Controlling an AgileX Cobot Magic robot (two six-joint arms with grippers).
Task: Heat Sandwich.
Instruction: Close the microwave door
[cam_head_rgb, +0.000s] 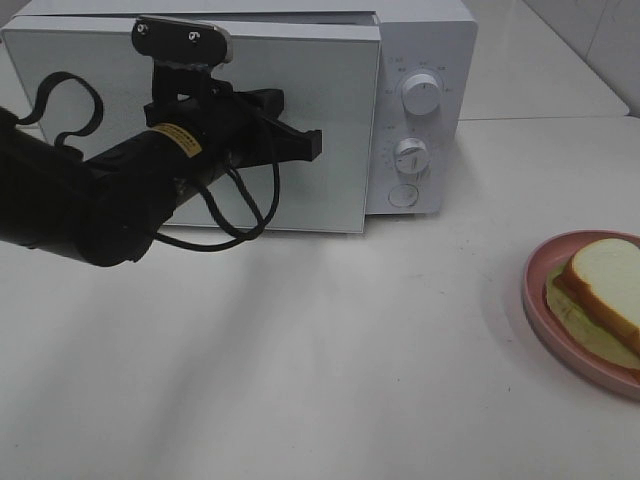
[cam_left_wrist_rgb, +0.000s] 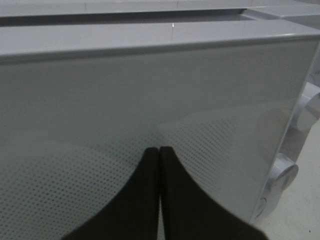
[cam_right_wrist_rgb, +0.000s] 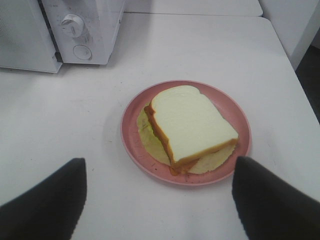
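Both closed left end effector (cam_head_rgb: 312, 146) fingertips near microwave door's (cam_head_rgb: 300, 80) right edge.

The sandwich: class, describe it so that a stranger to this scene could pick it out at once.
Start at the white microwave at the back of the white table. To its right lies a round pink plate. On it is the sandwich: thick white bread, tan crust, the only food here.

Bright, even light; soft shadows, slight blur.

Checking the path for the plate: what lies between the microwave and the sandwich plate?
Only bare white table lies between the microwave and the pink plate, as the exterior high view shows.
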